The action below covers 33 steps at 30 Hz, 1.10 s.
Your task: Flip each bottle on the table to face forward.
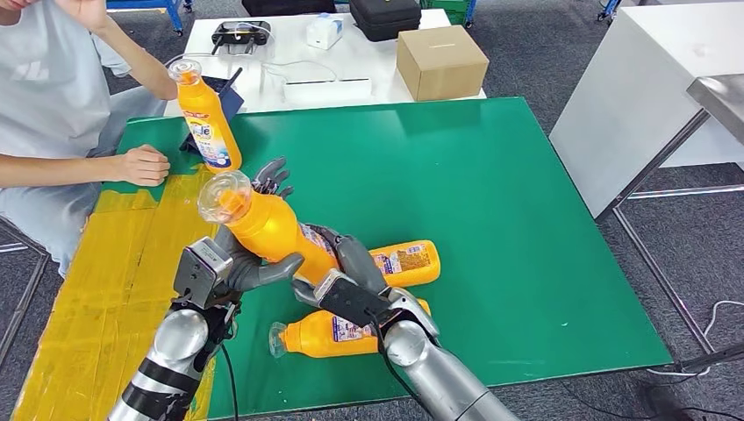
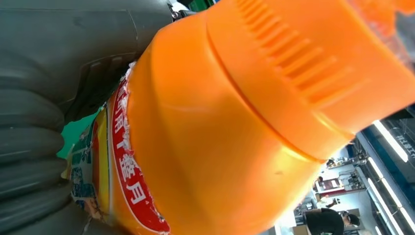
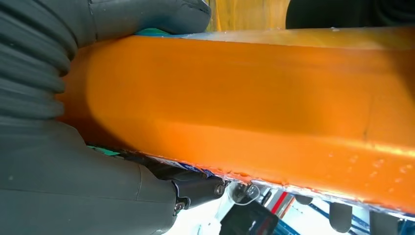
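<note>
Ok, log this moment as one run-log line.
left hand: grips tilted bottle | right hand: grips same bottle lower down | upright bottle: standing by person's hand | lying bottles: two on green mat

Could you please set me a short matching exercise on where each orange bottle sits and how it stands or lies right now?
Things:
1. Raised bottle
2. Bottle by the person's hand
3. Bottle nearest the robot
4. Bottle with its base towards the mat's middle

States:
A. Standing upright on the green mat
B. Lying down, clear cap pointing left
C. Gripped by the left hand and right hand
D. Lying behind the right hand

Pairs: 1-C, 2-A, 3-B, 4-D
</note>
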{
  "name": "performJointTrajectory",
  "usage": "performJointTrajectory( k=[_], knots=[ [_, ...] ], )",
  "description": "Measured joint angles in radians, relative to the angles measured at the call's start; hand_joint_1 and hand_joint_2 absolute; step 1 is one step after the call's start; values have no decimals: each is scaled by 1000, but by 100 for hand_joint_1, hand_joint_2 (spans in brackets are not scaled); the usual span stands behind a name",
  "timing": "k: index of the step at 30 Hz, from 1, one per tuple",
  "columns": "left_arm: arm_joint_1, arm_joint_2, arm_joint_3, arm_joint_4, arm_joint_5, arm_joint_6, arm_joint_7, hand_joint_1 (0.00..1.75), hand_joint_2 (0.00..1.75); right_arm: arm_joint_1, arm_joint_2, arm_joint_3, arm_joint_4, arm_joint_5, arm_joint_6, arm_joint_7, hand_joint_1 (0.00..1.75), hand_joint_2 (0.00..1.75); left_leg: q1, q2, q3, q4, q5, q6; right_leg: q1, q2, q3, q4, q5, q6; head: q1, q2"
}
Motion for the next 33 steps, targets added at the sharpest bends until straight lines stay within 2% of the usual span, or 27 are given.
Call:
performJointTrajectory(
  k=[16,20,33],
  knots=[
    [-2,-6,0,9,0,0,-1,3,175,-6,-2,12,0,0,-4,5,171,175,0,0,0,0,0,0,0,0,0,0,0,0,0,0],
    [-2,-6,0,9,2,0,-3,175,175,-7,-2,13,0,-1,-7,5,173,175,0,0,0,0,0,0,0,0,0,0,0,0,0,0],
    [0,-19,0,13,43,27,-20,175,175,-8,-3,22,6,-13,-38,-3,175,175,0,0,0,0,0,0,0,0,0,0,0,0,0,0]
  ],
)
